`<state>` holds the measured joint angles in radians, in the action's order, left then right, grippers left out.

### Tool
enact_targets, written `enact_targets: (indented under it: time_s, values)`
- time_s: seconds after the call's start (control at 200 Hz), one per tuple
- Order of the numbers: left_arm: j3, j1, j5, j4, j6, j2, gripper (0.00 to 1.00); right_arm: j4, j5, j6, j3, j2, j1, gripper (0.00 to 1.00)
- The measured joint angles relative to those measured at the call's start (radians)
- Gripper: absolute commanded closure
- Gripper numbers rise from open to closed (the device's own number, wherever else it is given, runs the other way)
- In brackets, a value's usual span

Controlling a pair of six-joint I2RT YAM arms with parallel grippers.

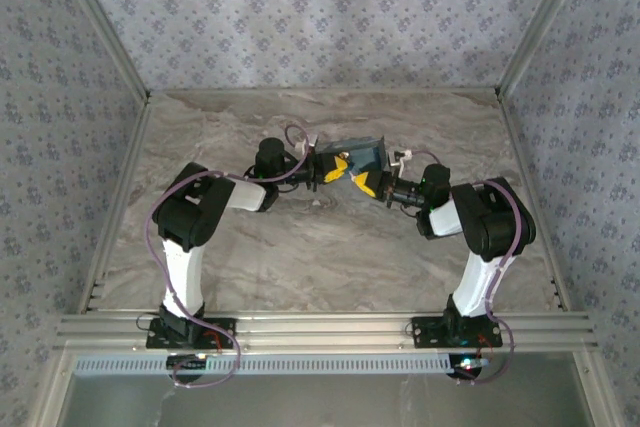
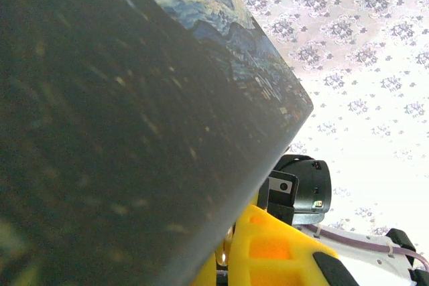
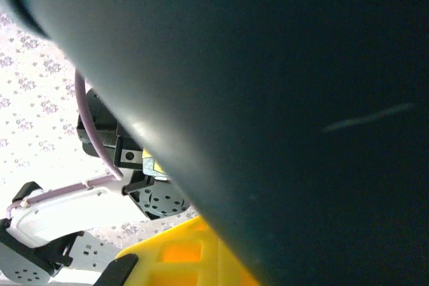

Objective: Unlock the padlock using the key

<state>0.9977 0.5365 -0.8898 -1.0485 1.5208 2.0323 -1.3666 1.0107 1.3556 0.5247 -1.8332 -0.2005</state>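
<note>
Marble-patterned tabletop (image 1: 330, 257) carries both arms, bolted at its near edge and reaching inward to meet at mid-table. Left gripper (image 1: 340, 168) is clenched, its yellow fingers against the near left corner of a blue box (image 1: 362, 154). Right gripper (image 1: 367, 185) is likewise clenched, just beside the left one at the box's near side. What either one grasps cannot be told. Box contents are hidden; the positions of the padlock and key cannot be determined. Patterned wall (image 1: 320, 17) stands beyond.
</note>
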Motion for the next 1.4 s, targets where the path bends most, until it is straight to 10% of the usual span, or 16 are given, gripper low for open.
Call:
enact_targets:
  time_s: [1.399]
  values:
    - [0.002, 0.003, 0.079, 0.102, -0.090, 0.008, 1.00, 0.101, -0.189, 0.146, 0.054, -0.045, -0.060, 0.93]
